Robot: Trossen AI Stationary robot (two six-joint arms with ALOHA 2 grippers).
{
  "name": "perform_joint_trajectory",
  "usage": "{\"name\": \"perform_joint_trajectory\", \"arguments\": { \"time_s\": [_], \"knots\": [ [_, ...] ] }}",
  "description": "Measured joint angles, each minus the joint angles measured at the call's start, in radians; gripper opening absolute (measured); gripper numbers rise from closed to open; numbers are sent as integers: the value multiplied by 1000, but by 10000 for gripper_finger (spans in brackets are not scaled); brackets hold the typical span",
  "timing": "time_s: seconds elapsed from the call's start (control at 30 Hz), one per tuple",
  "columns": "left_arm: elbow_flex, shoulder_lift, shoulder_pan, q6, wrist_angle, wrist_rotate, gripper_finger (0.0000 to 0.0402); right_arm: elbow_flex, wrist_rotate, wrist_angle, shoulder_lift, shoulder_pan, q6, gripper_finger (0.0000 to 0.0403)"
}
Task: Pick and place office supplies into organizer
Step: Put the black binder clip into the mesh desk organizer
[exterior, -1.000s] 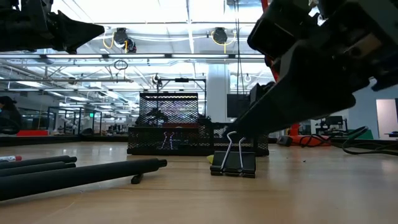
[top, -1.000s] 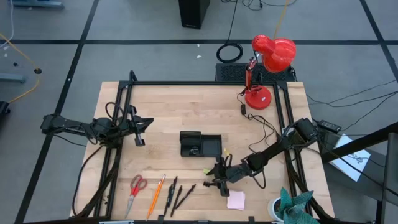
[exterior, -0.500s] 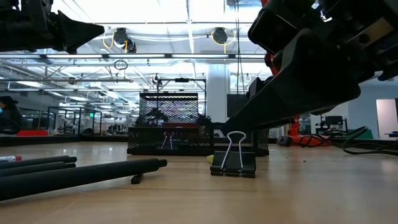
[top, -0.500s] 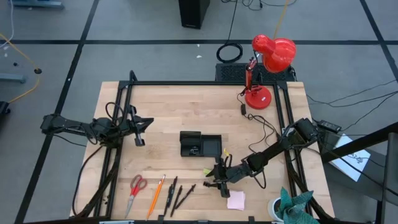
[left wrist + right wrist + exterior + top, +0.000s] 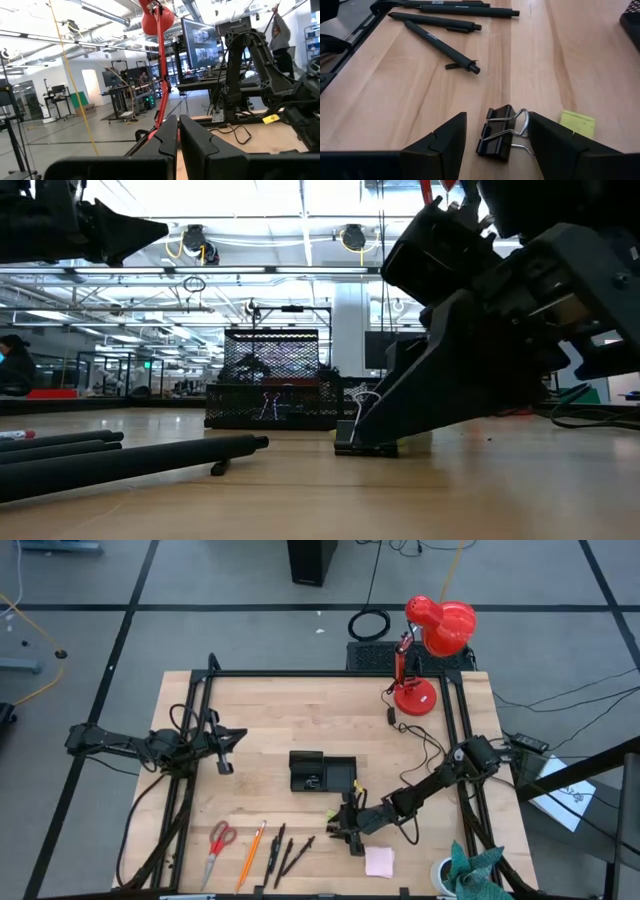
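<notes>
1. The right gripper point(image 5: 495, 137) sits low over the table point(image 5: 270, 710) near its front edge; its fingers point(image 5: 440, 142) stand wide apart on either side of a black binder clip point(image 5: 497, 132), and I cannot tell whether they touch it; nothing is gripped.
2. The clip point(image 5: 362, 442) lies on the wood with its wire handles up; in the low view the gripper's body covers most of it.
3. A small yellow-green piece point(image 5: 577, 123) lies just beside the clip, on the side toward the organizer point(image 5: 322, 773).
4. The organizer stands mid-table, well apart from the table's edges, with a taller compartment on its left and a shallow one on its right; a small item shows inside, too small to tell.
5. Scissors point(image 5: 218, 845), two pencils point(image 5: 250, 852) and black pens point(image 5: 283, 850) lie in a row at the front left; four pens point(image 5: 440, 42) show beyond the clip in the right wrist view.
6. A pink pad point(image 5: 379, 861) lies just in front of the right gripper.
7. The left gripper point(image 5: 226, 748) hangs at the left side of the table, fingers point(image 5: 192, 142) closed together and empty.
8. A red lamp point(image 5: 430, 640) stands at the back right.
</notes>
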Motion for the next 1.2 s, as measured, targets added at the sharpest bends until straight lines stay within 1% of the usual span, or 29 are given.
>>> {"name": "perform_joint_trajectory", "arguments": {
  "time_s": [0.4,0.5,0.63,0.9,1.03,1.1,1.2],
  "knots": [
    [0,0,0,0,-12,-1,26,0,0,20,-9,0,-19,198],
    [0,0,0,0,-12,-1,26,0,-1,13,-9,-1,-20,189],
    [0,0,0,0,-12,-1,26,0,0,9,-9,-3,-26,155],
    [0,0,0,0,-11,-1,26,0,2,10,-9,-3,-61,55],
    [0,0,0,0,-11,-1,26,0,4,19,-11,-3,-80,13],
    [0,0,0,0,-11,-1,26,1,4,23,-11,-3,-87,6],
    [0,0,0,0,-11,-1,26,1,4,45,-10,-3,-103,9]
  ]
}}
